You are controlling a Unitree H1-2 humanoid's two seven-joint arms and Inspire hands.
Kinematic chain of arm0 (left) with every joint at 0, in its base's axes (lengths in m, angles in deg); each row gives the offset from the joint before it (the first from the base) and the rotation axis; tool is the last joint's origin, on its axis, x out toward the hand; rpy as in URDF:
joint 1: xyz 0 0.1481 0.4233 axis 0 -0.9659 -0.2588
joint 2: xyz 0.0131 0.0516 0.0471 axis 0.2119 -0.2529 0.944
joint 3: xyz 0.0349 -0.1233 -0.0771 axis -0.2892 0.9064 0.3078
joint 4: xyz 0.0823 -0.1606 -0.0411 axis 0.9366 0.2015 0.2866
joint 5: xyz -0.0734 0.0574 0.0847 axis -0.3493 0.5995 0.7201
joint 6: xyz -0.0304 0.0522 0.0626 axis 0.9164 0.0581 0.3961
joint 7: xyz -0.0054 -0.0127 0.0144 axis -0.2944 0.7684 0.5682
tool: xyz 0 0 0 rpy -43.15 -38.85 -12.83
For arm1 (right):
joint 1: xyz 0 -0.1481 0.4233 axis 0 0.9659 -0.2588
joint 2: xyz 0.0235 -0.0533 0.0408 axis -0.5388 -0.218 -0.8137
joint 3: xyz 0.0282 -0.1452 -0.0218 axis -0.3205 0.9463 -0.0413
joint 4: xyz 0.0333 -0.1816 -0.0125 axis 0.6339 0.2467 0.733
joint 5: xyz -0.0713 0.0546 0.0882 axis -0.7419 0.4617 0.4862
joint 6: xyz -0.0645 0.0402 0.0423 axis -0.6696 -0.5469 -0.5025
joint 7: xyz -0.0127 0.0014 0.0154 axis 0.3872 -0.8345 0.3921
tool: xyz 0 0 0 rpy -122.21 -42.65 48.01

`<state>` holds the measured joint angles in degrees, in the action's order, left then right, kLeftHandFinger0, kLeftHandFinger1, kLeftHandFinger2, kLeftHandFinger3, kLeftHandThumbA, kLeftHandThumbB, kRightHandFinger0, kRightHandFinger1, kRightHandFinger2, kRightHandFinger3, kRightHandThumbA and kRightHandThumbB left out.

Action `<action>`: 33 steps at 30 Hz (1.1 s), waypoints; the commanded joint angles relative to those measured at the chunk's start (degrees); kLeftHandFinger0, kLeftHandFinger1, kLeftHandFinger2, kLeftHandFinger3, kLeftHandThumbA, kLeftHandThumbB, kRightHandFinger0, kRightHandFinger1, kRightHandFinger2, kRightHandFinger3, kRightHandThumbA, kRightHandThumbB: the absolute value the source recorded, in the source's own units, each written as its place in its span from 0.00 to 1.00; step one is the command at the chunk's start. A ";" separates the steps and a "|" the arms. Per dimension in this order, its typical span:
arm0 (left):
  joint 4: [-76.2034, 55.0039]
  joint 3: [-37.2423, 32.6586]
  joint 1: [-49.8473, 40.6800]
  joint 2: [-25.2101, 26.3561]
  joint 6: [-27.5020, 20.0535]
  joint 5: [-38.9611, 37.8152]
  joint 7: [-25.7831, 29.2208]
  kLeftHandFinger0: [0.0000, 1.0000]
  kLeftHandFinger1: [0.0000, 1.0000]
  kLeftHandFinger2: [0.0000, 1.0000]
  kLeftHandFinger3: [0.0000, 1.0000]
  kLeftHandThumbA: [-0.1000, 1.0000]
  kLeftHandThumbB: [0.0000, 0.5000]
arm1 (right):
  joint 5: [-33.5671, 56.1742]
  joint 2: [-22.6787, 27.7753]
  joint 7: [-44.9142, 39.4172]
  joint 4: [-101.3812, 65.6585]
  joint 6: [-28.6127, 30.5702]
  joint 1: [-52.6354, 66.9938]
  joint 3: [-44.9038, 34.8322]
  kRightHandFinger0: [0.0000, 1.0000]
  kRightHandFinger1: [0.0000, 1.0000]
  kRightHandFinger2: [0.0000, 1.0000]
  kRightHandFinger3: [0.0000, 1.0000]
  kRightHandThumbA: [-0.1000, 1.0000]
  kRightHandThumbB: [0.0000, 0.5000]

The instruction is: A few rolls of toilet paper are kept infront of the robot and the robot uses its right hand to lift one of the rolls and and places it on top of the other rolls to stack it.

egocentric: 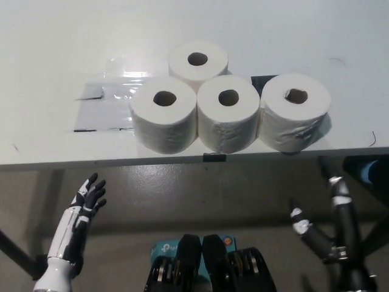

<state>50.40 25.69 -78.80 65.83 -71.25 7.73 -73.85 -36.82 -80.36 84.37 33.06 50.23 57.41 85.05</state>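
Table: white top [61, 73], clear tape patch [100, 103] left of the rolls.
Rolls: 4, upright, near front edge. 3 in a row, touching – left [164, 115], mid [228, 115], right [295, 112]; 4th [197, 61] behind, btwn left & mid.
L hand [88, 198]: below front edge, left side, fingers spread, empty.
R hand [331, 216]: below front edge, right side, fingers apart, empty.

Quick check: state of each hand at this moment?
Left hand: open, holding nothing, below the table edge.
Right hand: open, fingers apart, holding nothing, below the rolls.
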 commanded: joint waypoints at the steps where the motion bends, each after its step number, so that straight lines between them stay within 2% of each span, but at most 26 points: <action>1: -1.23 -1.71 0.88 -0.84 -3.28 -0.57 -1.62 1.00 1.00 1.00 1.00 1.00 0.57 | 3.91 4.58 -0.59 -21.27 -4.70 -6.24 -6.39 1.00 1.00 1.00 1.00 0.76 0.30; 2: -1.18 -1.75 0.88 -0.87 -3.34 -0.41 -1.53 1.00 1.00 1.00 1.00 1.00 0.59 | 3.68 6.07 -1.83 -23.56 -8.49 -8.55 -7.26 1.00 1.00 1.00 1.00 0.75 0.32; 4: -1.17 -1.99 0.95 -0.65 -3.00 0.23 -1.42 1.00 1.00 1.00 1.00 1.00 0.65 | 5.68 11.08 -5.49 -27.00 -18.54 -15.10 -8.94 1.00 1.00 1.00 1.00 0.65 0.39; 5: -1.19 -2.01 0.94 -0.72 -2.96 0.17 -1.40 1.00 1.00 1.00 1.00 1.00 0.68 | 4.84 15.12 -8.72 -27.12 -23.98 -19.41 -9.57 1.00 1.00 1.00 1.00 0.71 0.44; 6: -1.28 -2.01 0.93 -0.77 -2.81 0.12 -1.41 1.00 1.00 1.00 1.00 1.00 0.68 | 5.37 17.06 -10.24 -26.92 -26.45 -21.21 -9.60 1.00 1.00 1.00 1.00 0.72 0.48; 7: -1.36 -2.00 0.92 -0.87 -2.75 -0.11 -1.50 1.00 1.00 1.00 1.00 1.00 0.66 | 6.94 20.96 -13.43 -25.72 -31.28 -25.27 -9.42 1.00 1.00 1.00 1.00 0.74 0.54; 8: -1.36 -1.80 1.06 -0.81 -2.91 -0.30 -1.50 1.00 1.00 1.00 1.00 1.00 0.65 | 7.79 22.92 -15.16 -24.33 -33.78 -28.17 -9.04 1.00 1.00 1.00 1.00 0.75 0.57; 10: -1.53 -1.55 1.21 -0.71 -3.08 -0.43 -1.53 1.00 1.00 1.00 1.00 1.00 0.59 | 6.77 30.08 -22.78 -17.66 -40.74 -37.83 -5.88 1.00 1.00 1.00 1.00 0.83 0.60; 11: -1.36 -1.41 1.31 -0.72 -3.29 -0.71 -1.62 1.00 1.00 1.00 1.00 1.00 0.53 | 7.94 32.77 -26.78 -12.66 -44.43 -43.28 -3.79 1.00 1.00 1.00 1.00 0.80 0.65; 13: -1.30 -1.26 1.40 -0.66 -3.19 -0.84 -1.68 1.00 1.00 1.00 1.00 1.00 0.53 | 8.56 34.95 -31.34 -6.26 -48.23 -49.69 -0.67 1.00 1.00 1.00 1.00 0.76 0.65; 15: -1.37 -1.40 1.38 -0.51 -3.08 -0.65 -1.82 1.00 1.00 1.00 1.00 1.00 0.51 | 8.38 35.58 -35.10 0.37 -47.98 -54.75 2.09 1.00 1.00 1.00 1.00 0.69 0.68; 17: -1.23 -1.52 1.34 -0.47 -3.22 -0.49 -1.88 1.00 1.00 1.00 1.00 1.00 0.47 | 1.42 36.73 -41.51 8.51 -47.94 -61.34 8.13 1.00 1.00 1.00 1.00 0.78 0.79; 18: -1.39 -1.55 1.29 -0.55 -2.96 -0.62 -1.91 1.00 1.00 1.00 1.00 1.00 0.47 | -1.00 36.74 -44.59 13.31 -47.63 -64.66 11.01 1.00 1.00 1.00 1.00 0.79 0.82; 23: -1.38 -1.32 1.52 -0.38 -3.02 -0.48 -1.76 1.00 1.00 1.00 1.00 1.00 0.54 | -6.77 33.60 -52.79 32.30 -42.31 -76.02 19.73 1.00 1.00 1.00 1.00 0.75 0.83; 25: -1.17 -1.35 1.49 -0.31 -3.46 -0.59 -1.92 1.00 1.00 1.00 1.00 1.00 0.55 | -8.03 31.89 -54.87 39.03 -41.28 -79.04 22.31 1.00 1.00 1.00 1.00 0.69 0.83; 27: -1.10 -1.31 1.49 -0.36 -3.43 -0.61 -1.87 1.00 1.00 1.00 1.00 1.00 0.55 | -8.32 30.70 -57.48 44.19 -40.47 -81.20 24.32 1.00 1.00 1.00 1.00 0.69 0.83; 31: -1.10 -1.21 1.47 -0.46 -3.50 -1.21 -2.07 1.00 1.00 1.00 1.00 1.00 0.51 | -10.85 28.01 -60.18 55.14 -37.11 -85.43 29.18 1.00 1.00 1.00 1.00 0.75 0.99; 33: -1.22 -1.21 1.49 -0.48 -3.29 -1.19 -2.03 1.00 1.00 1.00 1.00 1.00 0.54 | -10.57 27.00 -61.03 58.75 -37.48 -86.79 30.17 1.00 1.00 1.00 1.00 0.72 1.00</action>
<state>51.59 24.71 -78.76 64.57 -71.21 7.68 -74.16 -38.65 -54.68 55.50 65.06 21.67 -2.79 102.29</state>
